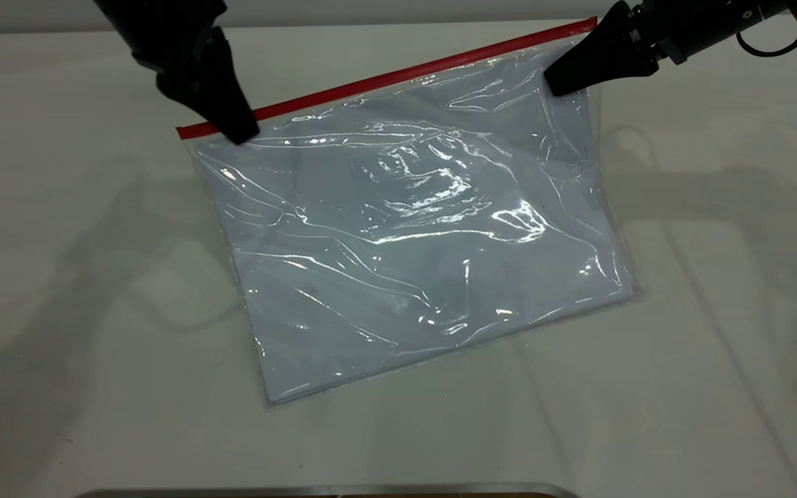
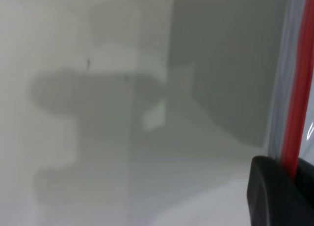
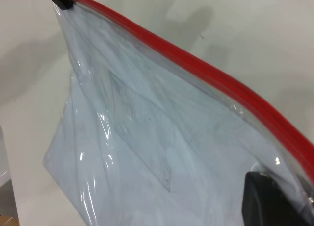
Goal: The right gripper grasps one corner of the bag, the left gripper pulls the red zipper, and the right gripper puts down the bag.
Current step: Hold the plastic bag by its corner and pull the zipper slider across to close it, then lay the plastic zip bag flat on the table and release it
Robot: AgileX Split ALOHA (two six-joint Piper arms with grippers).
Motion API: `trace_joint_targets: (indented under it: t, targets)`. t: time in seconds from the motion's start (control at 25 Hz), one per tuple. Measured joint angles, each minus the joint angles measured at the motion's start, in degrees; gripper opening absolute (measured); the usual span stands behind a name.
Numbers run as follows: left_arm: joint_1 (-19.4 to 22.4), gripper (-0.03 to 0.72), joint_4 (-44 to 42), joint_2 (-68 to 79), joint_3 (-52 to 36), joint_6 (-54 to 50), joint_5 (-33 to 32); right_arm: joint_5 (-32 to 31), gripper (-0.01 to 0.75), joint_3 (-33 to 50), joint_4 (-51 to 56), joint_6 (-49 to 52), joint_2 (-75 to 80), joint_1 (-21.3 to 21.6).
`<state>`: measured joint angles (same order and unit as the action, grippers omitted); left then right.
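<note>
The bag's (image 1: pixel 412 235) near edge rests on the desk (image 1: pixel 59 311) while my right end effector (image 1: pixel 559 81) pinches its far corner and my left end effector (image 1: pixel 243 131) clamps the red zipper (image 1: pixel 398 75); tugging could rip that corner free.

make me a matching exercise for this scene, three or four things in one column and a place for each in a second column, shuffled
Things:
1. glossy black left gripper
2. black right gripper
3. thin bright red zipper
4. clear plastic bag showing white paper

Places:
A. running along the bag's far long edge
B. at the zipper's left end
C. held up by its far edge over the white table
D. at the bag's far right corner

Pairs: 1-B, 2-D, 3-A, 4-C
</note>
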<state>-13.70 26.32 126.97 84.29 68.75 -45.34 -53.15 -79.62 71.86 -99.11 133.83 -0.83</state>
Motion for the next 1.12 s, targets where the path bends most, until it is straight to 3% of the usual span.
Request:
trace_joint_targets:
  t: [0.48, 0.64, 0.8, 1.0, 1.12]
  targets:
    - [0.0, 0.051, -9.92, 0.0, 0.01, -6.81, -1.65, 0.16, 0.05, 0.0, 0.46, 0.0, 0.0, -0.23]
    - [-0.05, 0.068, -11.16, 0.0, 0.01, -6.88, -0.42, 1.17, 0.106, 0.0, 0.58, 0.06, 0.0, -0.23]
    - [0.42, 0.155, -12.2, 0.0, 0.01, -7.23, 0.33, 3.59, 0.306, 0.0, 0.71, 0.63, -0.05, 0.64]
    - [0.42, 0.374, -11.63, 0.0, 0.07, -10.13, 1.23, 5.99, 0.596, 0.0, 0.92, 3.99, -0.19, 0.83]
    - [0.42, 0.502, -13.11, 0.0, 1.93, -15.31, 0.69, 8.24, 0.671, -1.05, -0.9, 6.71, -0.43, 0.83]
